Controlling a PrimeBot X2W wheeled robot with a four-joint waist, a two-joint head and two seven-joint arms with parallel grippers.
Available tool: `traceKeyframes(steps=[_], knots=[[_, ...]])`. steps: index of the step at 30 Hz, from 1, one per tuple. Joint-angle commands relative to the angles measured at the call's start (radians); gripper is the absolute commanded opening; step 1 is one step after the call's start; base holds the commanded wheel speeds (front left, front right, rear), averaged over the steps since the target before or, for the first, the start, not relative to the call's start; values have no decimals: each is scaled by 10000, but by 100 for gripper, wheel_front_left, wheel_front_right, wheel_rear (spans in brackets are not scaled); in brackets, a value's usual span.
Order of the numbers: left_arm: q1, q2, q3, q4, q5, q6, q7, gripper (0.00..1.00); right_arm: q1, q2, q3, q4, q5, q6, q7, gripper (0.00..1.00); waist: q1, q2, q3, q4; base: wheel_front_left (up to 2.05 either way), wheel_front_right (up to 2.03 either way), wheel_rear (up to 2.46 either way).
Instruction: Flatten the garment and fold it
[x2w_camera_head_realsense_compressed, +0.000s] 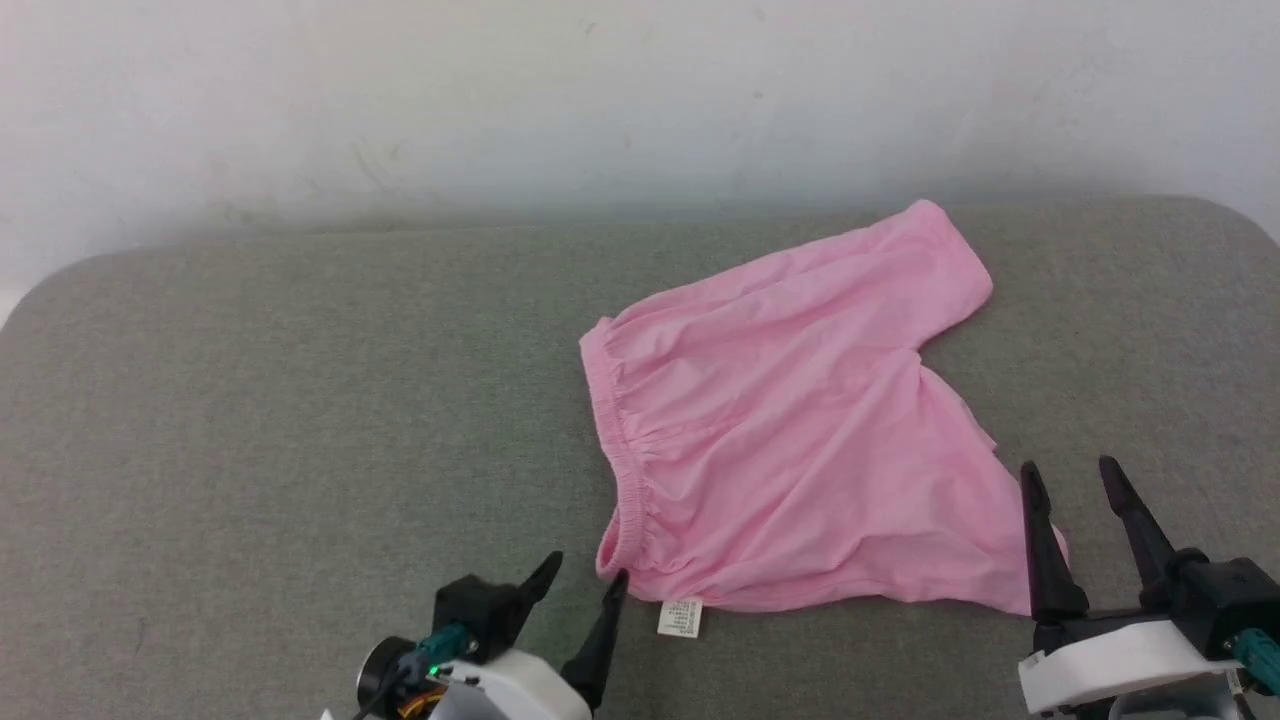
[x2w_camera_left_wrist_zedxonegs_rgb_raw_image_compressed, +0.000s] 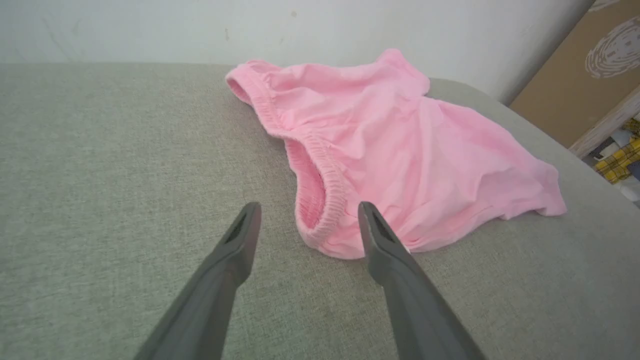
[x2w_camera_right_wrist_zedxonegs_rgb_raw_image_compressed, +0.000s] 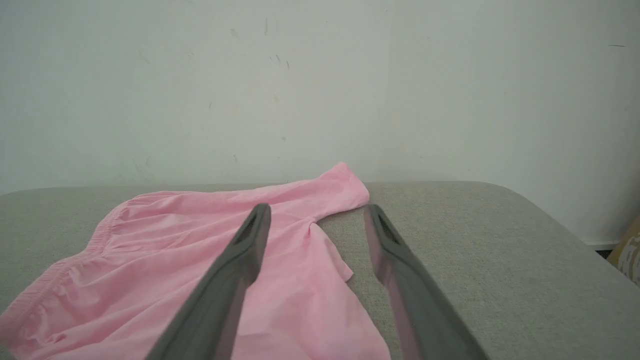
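Note:
The garment (x2w_camera_head_realsense_compressed: 790, 420), pink shorts with a gathered waistband on its left side, lies spread and wrinkled on the grey cushioned surface (x2w_camera_head_realsense_compressed: 300, 400). A small white care label (x2w_camera_head_realsense_compressed: 680, 617) pokes out at its near edge. My left gripper (x2w_camera_head_realsense_compressed: 585, 575) stands open just short of the waistband's near corner, and the left wrist view has that corner (x2w_camera_left_wrist_zedxonegs_rgb_raw_image_compressed: 320, 220) between its fingers' tips. My right gripper (x2w_camera_head_realsense_compressed: 1070, 475) is open at the near leg's hem, its left finger over the cloth (x2w_camera_right_wrist_zedxonegs_rgb_raw_image_compressed: 300, 280). Neither gripper holds anything.
A white wall (x2w_camera_head_realsense_compressed: 640, 100) rises directly behind the surface. The surface's rounded corners (x2w_camera_head_realsense_compressed: 1240, 215) fall away at the back right and back left. A cardboard box (x2w_camera_left_wrist_zedxonegs_rgb_raw_image_compressed: 575, 75) and a plaid item stand off past the right edge.

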Motion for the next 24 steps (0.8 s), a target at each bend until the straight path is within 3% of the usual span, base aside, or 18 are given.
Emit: traceKeyframes(steps=[1,6,21,22,23,24], knots=[[-306,108,-172,-31,-161,-73,555,100,32,67,-2,-187,-75,-11,27,100,0,0,246,-277,0,0,0],[-732,309,-326,-165,-264,57,1955,100,-65,134,-69,-445,-154,-11,162,100,0,0,498,-540,0,0,0],[-1110,409,-162,801,-2,1262,3484,100,-297,182,-54,-433,-227,-11,224,100,0,0,1079,-830,0,0,0],[-1090,396,-166,863,-31,1289,3557,73,-296,183,-60,-417,-243,-11,239,100,0,0,1084,-818,0,0,0],[-1080,384,-178,905,-56,1291,3574,24,-294,183,-57,-397,-261,-11,267,100,0,0,1078,-798,0,0,0],[-1068,371,-197,940,-77,1281,3564,0,-288,184,-49,-372,-285,-11,313,100,0,0,1059,-766,0,0,0]])
